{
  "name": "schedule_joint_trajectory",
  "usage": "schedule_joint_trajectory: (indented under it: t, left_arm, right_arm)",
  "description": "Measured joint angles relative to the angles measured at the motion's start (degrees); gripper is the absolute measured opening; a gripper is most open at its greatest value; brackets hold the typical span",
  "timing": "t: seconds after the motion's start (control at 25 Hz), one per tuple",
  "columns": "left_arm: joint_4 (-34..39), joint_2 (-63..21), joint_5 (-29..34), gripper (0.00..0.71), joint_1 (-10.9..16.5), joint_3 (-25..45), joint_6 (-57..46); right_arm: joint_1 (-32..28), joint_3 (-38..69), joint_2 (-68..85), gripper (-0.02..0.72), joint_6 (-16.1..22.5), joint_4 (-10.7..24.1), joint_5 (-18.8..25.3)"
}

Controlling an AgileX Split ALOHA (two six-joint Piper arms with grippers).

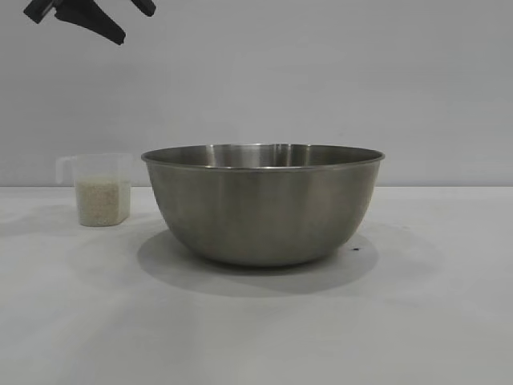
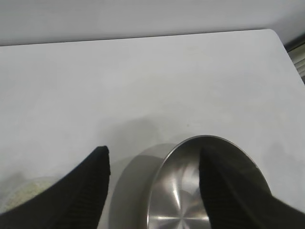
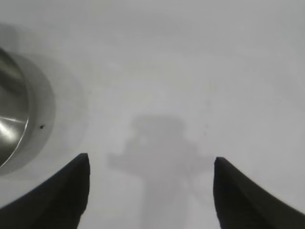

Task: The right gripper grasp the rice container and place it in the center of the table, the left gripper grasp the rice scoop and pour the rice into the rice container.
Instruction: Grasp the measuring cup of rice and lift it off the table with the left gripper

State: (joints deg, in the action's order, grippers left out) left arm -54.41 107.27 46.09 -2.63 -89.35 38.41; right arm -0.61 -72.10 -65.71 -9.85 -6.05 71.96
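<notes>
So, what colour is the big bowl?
The bowl is silver-grey brushed steel, with no pattern. The exterior view shows it best.

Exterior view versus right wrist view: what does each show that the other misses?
Only the exterior view shows the rice scoop with rice, standing apart from the rice container, and the left gripper high above. Only the right wrist view shows the right gripper, jaws open over bare table. Both show the container and table.

left gripper (image 1: 88,16) cut off at exterior view's top — rice scoop (image 2: 24,193) blurred, partly behind fingers (image 2: 88,191) in left wrist view
</notes>
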Motion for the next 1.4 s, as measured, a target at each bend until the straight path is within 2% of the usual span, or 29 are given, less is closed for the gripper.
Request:
schedule_joint_trajectory:
  t: [0.56,0.96,1.4]
  left_arm:
    - [0.0,0.0,0.0,0.411,0.0,0.0,0.0]
    - [0.0,0.0,0.0,0.411,0.0,0.0,0.0]
    - [0.0,0.0,0.0,0.411,0.0,0.0,0.1]
  right_arm:
    - [0.0,21.8,22.3,0.475,0.0,0.0,0.1]
    - [0.0,30.6,36.7,0.475,0.0,-1.3,0.3]
    - [0.0,38.4,42.7,0.475,-3.0,-2.8,0.5]
